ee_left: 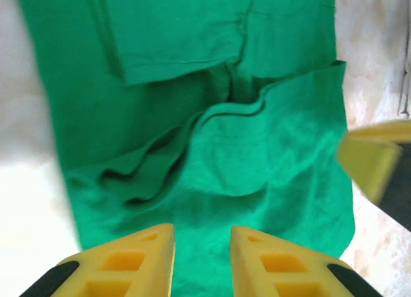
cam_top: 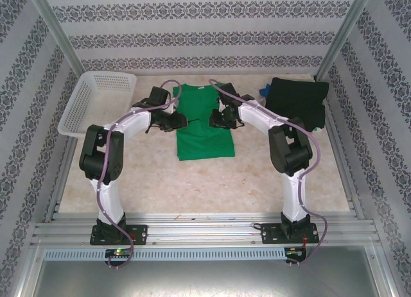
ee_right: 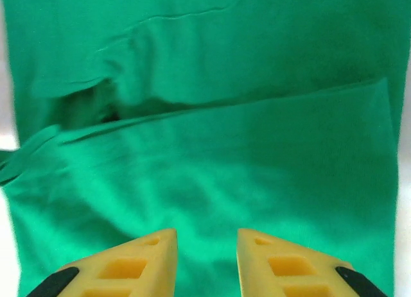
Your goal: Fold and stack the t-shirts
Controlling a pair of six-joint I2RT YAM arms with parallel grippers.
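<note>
Green t-shirt (cam_top: 202,133) lies flat on the worktop (cam_top: 192,181), centre of the top view, collar toward the top of the frame and hem toward the bottom. It reads as about as wide up top as at the hem.

Left arm (cam_top: 106,149) reaches in from lower left. Its dark wrist end sits at the shirt's left edge, about mid-height. Right arm (cam_top: 289,149) mirrors it from lower right, with its wrist end at the shirt's right edge.

Left wrist view: left fingers (ee_left: 138,258) are yellow, at bottom centre of the frame, parted with a narrow gap. Nothing is between them, just green cloth showing behind the gap. The shirt here has a folded-over flap with a seamed edge running across mid-frame and bunched wrinkles at centre left. Another yellow finger (ee_left: 369,159), blurred, pokes in at the right edge.

Right wrist view: right fingers (ee_right: 138,265) are at bottom centre, also parted with a narrow gap and gripping nothing. Green fabric lies behind them. A straight folded edge crosses the frame from left to right, rising toward the right, with a rumpled pocket at upper left.

Black t-shirt (cam_top: 297,101) is a dark heap at upper right of the top view, on the worktop by the corner post. A bit of blue fabric (cam_top: 264,90) shows at its left side, touching it.

White lattice basket (cam_top: 96,101) is at upper left, well apart from the green shirt.
</note>
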